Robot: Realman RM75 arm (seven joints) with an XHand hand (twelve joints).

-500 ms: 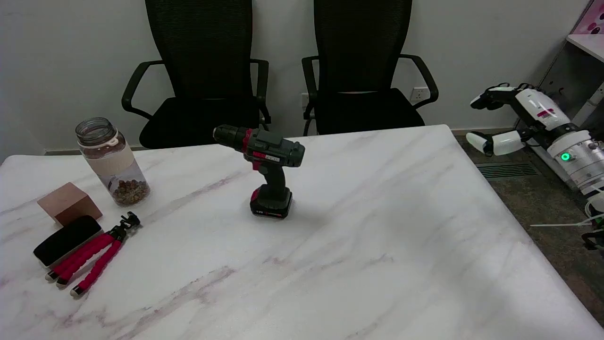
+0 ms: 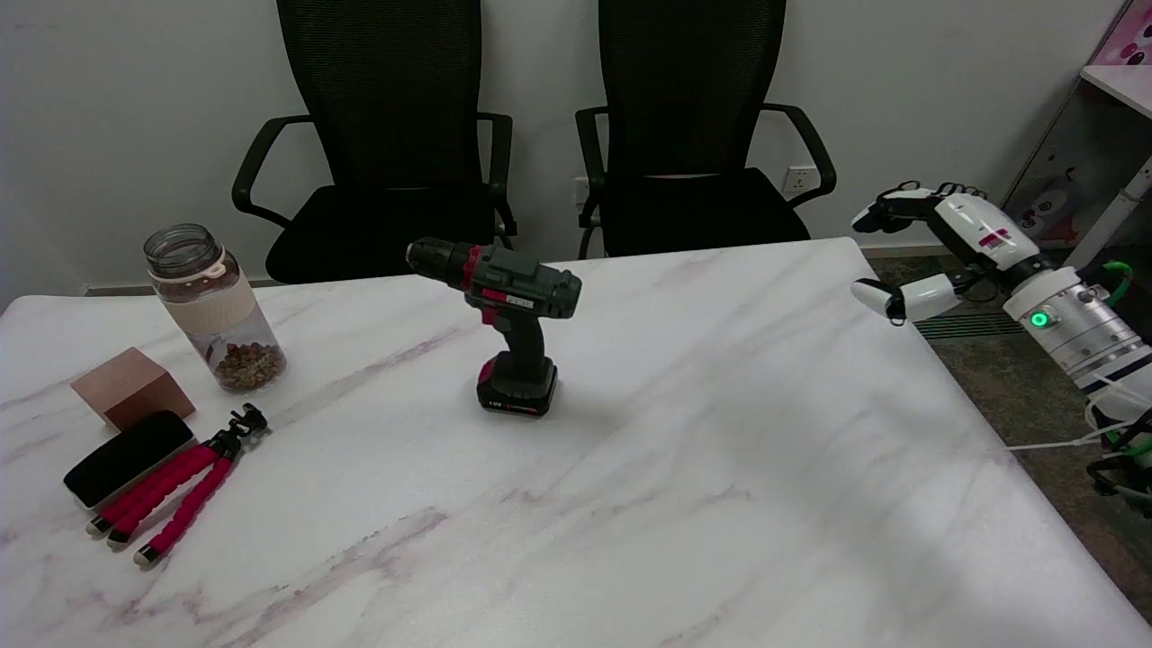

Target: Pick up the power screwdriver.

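Note:
The power screwdriver (image 2: 509,317) is dark grey with red trim and stands upright on its battery base near the middle of the marble table (image 2: 720,468), its chuck pointing left. My right hand (image 2: 931,243) hovers at the table's far right edge, well to the right of the tool. Its fingers are spread apart and it holds nothing.
A glass jar (image 2: 213,308) with brown bits, a brown block (image 2: 131,387), a black case (image 2: 126,457) and a red-legged mini tripod (image 2: 175,495) lie at the left. Two black office chairs (image 2: 684,126) stand behind the table. A shelf unit (image 2: 1093,162) is at the far right.
My right hand and forearm have moved left and slightly down, reaching the table's right edge. The screwdriver and the other objects have not moved.

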